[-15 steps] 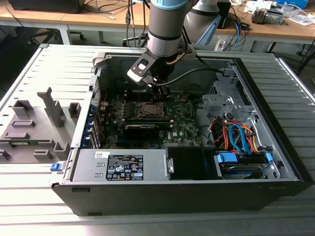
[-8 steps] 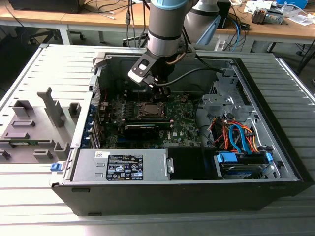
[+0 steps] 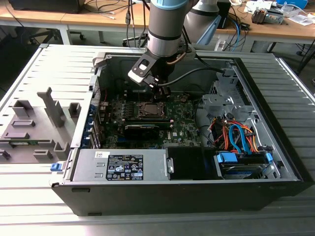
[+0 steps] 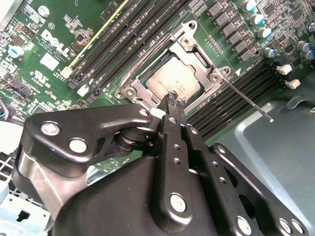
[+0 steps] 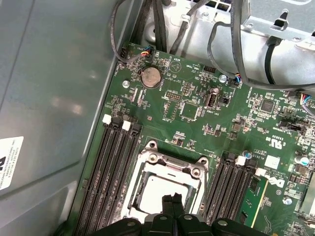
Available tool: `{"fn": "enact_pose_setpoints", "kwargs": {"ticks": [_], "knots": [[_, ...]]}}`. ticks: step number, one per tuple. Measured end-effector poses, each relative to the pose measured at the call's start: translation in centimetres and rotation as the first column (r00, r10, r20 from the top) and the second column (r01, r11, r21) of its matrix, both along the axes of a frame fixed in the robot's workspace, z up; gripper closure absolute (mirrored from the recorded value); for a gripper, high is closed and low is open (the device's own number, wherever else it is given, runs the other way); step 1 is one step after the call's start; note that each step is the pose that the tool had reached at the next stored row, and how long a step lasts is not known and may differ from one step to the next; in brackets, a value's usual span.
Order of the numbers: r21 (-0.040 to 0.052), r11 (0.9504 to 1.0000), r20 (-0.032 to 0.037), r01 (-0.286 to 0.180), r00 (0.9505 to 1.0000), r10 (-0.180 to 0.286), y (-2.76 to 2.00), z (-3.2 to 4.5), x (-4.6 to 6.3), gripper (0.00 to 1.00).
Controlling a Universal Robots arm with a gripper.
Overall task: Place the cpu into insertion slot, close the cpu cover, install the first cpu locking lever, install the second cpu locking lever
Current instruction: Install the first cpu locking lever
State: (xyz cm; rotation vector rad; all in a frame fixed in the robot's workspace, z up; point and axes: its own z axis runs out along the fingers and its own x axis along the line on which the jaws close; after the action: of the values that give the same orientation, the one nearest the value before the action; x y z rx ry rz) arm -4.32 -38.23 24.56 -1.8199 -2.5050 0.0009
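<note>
Second wrist view | cpu seated, cover down | gripper jaws pressed together, empty, at cover's edge | lever sticking free, so latching looks pending

Grey slatted worktop; light wooden desks along back, cables hanging off them, papers on one.

cpu: flat square chip with a silver-grey top, seated level in the slot, right under the gripper tips. Cover: silvery metal frame, lying flat around the chip, whose top shows through the window. One thin lever rod angles out from the frame corner, off to the side of the tips.
</note>
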Motion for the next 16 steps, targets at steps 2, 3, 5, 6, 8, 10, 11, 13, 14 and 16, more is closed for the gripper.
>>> {"fn": "enact_pose_setpoints", "kwargs": {"ticks": [2,3,5,6,8,10,11,13,14,16], "knots": [[-0.0001,1.0000,0.0000,-0.003,1.0000,0.003,0.00,0.00,0.00,0.89],[0.0000,1.0000,0.0000,-0.005,1.0000,0.005,0.00,0.00,0.00,0.89],[0.0000,1.0000,0.0000,-0.008,1.0000,0.008,0.00,0.00,0.00,0.89],[0.0000,1.0000,0.0000,-0.009,1.0000,0.009,0.00,0.00,0.00,0.89],[0.0000,0.9999,0.0000,-0.013,0.9999,0.013,0.00,0.00,0.00,0.89],[0.0000,0.9999,0.0000,-0.017,0.9999,0.017,0.00,0.00,0.00,0.89],[-0.0001,0.9998,0.0000,-0.018,0.9998,0.018,0.00,0.00,0.00,0.89],[0.0000,0.9998,0.0000,-0.022,0.9998,0.022,0.00,0.00,0.00,0.89],[0.0000,0.9997,0.0000,-0.023,0.9997,0.023,0.00,0.00,0.00,0.89],[0.0000,0.9997,0.0000,-0.026,0.9997,0.026,0.00,0.00,0.00,0.89]]}}
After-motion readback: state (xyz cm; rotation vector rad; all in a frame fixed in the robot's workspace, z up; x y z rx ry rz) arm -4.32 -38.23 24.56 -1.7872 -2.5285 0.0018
